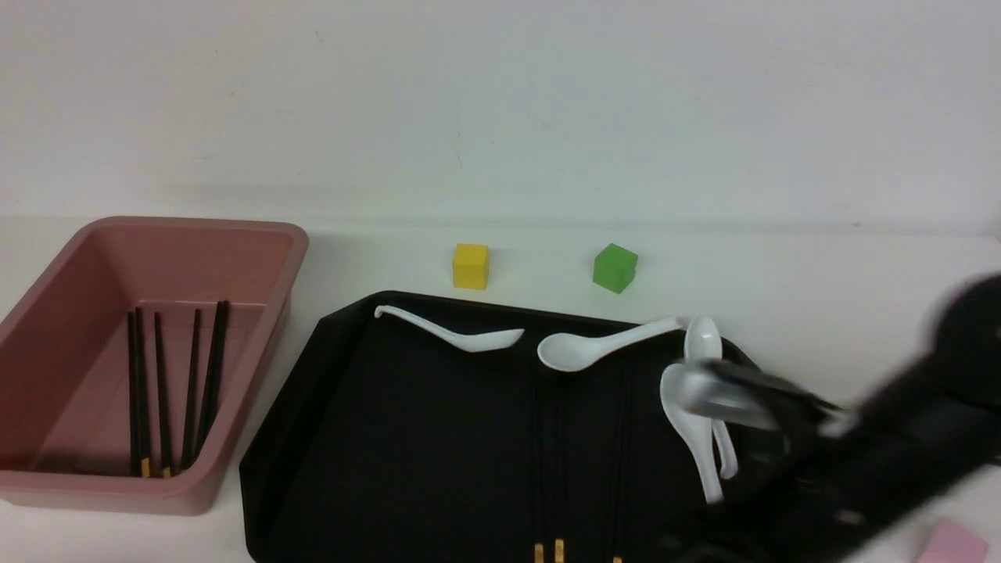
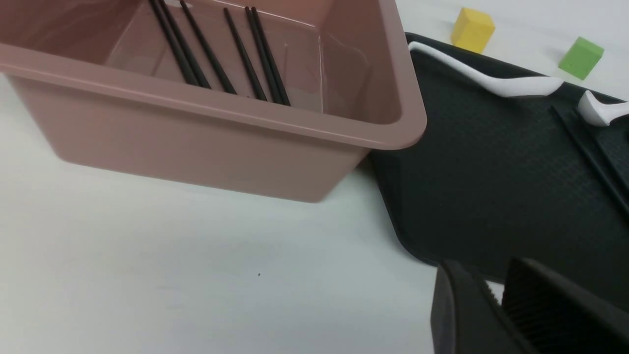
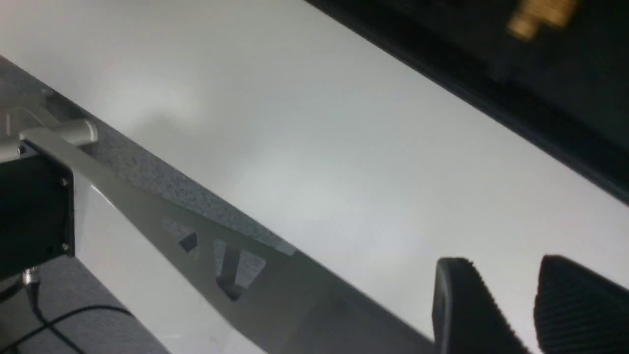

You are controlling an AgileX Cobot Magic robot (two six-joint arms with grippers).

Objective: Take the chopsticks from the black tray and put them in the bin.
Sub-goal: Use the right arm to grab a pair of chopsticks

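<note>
Chopsticks point(image 1: 191, 391) lie in the bin point(image 1: 258, 234); others lie on the tray point(image 1: 313, 438), their gold ends point(image 1: 559, 551) at its near edge. The left gripper point(image 2: 486, 275) and right gripper point(image 3: 508, 275) are both parted and empty. The right arm is moving between transfers, and the next move calls for lowering onto one tray stick and pinching it.

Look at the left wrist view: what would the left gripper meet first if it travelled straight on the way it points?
Probably the black tray: its corner rim lies just beyond the left gripper, though depth is hard to judge.
</note>
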